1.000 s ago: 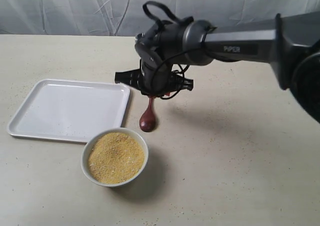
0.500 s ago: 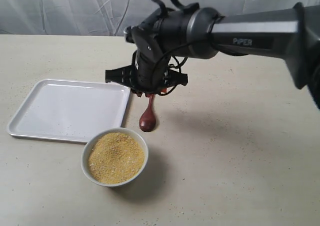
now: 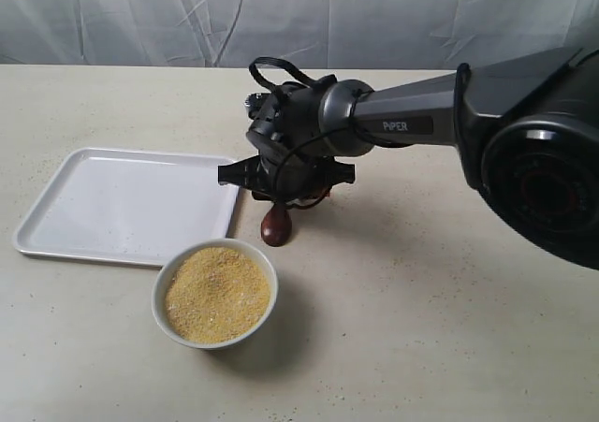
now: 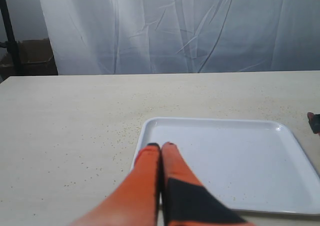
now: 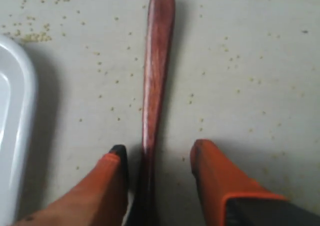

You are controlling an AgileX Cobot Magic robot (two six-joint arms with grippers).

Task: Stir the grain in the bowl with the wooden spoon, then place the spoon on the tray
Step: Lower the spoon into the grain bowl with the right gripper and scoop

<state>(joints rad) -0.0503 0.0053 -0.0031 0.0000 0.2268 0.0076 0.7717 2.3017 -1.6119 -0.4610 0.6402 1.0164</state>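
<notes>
With the wooden spoon (image 5: 156, 60) lying flat just beside the tray (image 3: 56, 218), the right gripper (image 5: 160, 148) straddles its handle off-centre, jaws parted, so it should centre itself, then close squarely.

I am working in what looks like a robotics test lab: a wrinkled white curtain (image 4: 175, 30) hangs behind my plain beige worktop (image 3: 449, 328), and a cardboard box (image 4: 35, 55) stands beside the curtain.

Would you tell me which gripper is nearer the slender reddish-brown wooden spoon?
Right. The right gripper is open astride the wooden spoon; the left gripper, shut, is by the white rectangular tray, no spoon in its view.
</notes>
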